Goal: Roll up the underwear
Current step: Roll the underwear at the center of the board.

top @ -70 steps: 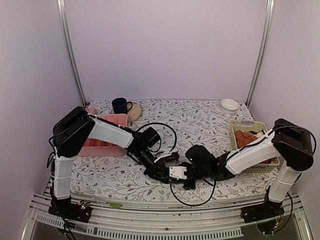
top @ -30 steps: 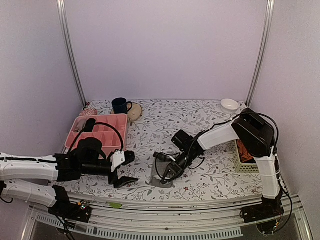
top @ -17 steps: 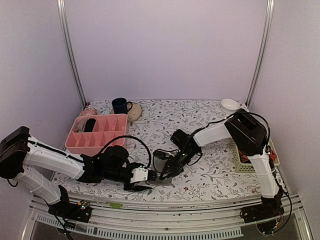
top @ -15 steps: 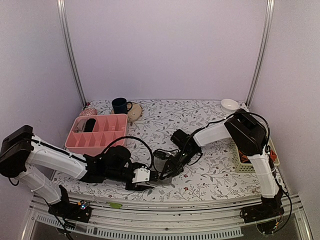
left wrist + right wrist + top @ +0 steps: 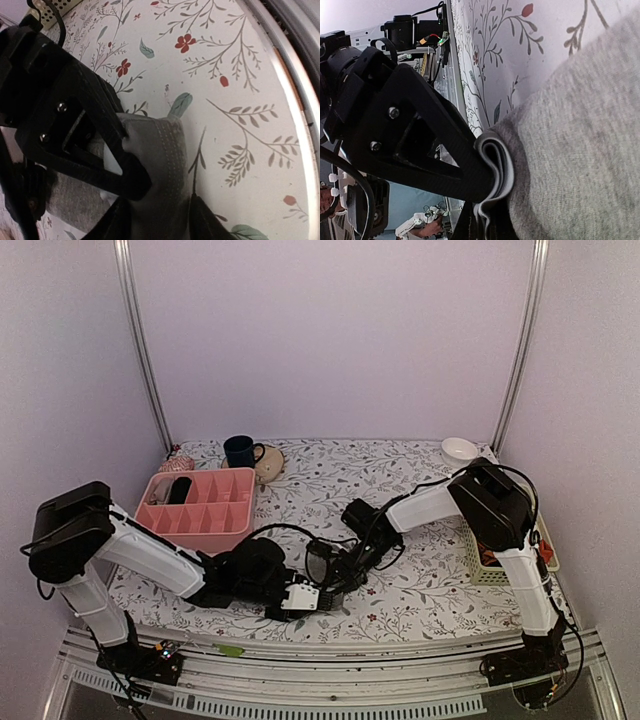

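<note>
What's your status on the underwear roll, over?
Right gripper shut on the underwear, at its folded edge. Left gripper straddles the same cloth, grip unclear. Pink tray stands apart, farther back.

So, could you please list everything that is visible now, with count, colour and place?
underwear: 1, grey, near table edge, between both tools
organiser tray: 1, pink, left side
mug: 1, dark blue, back left
pot: 1, beige, beside the mug
bowl: 1, white, back right
basket: 1, pale green, right edge, with orange-red cloth inside
table: 1, floral cover
left tool: 1, black, fingers either side of the underwear
right tool: 1, black, shut on an underwear fold
</note>
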Robot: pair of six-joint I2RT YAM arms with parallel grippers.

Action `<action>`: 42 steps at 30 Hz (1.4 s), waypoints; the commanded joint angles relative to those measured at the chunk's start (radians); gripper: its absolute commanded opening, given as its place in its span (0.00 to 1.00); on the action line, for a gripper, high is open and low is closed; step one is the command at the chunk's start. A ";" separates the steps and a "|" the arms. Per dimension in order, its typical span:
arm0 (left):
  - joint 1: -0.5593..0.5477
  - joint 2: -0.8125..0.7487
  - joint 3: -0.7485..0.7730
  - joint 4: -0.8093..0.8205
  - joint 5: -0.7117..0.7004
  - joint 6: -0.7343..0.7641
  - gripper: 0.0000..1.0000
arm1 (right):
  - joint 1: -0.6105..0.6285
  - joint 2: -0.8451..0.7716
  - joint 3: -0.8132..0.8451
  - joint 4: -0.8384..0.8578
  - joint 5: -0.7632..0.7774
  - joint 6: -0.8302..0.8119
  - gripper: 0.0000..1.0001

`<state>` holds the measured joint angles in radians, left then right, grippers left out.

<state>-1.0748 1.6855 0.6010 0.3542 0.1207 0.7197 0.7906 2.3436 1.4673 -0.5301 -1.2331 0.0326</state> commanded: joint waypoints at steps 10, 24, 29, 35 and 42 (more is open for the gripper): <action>0.007 0.033 0.111 -0.327 0.161 0.019 0.00 | -0.088 -0.163 -0.157 0.131 0.230 0.026 0.24; 0.179 0.155 0.395 -0.692 0.515 -0.024 0.00 | -0.150 -0.837 -0.736 0.649 0.605 0.070 0.52; 0.216 0.258 0.498 -0.788 0.579 -0.026 0.00 | -0.040 -0.948 -0.810 0.665 0.714 -0.016 0.52; 0.238 0.363 0.574 -0.844 0.638 -0.025 0.00 | 0.171 -0.890 -0.794 0.692 0.867 -0.164 0.51; 0.247 0.391 0.583 -0.852 0.648 -0.030 0.00 | 0.255 -0.738 -0.724 0.775 0.980 -0.293 0.57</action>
<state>-0.8341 2.0300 1.1908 -0.4572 0.7982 0.7010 1.0275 1.5406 0.6918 0.1699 -0.3557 -0.1581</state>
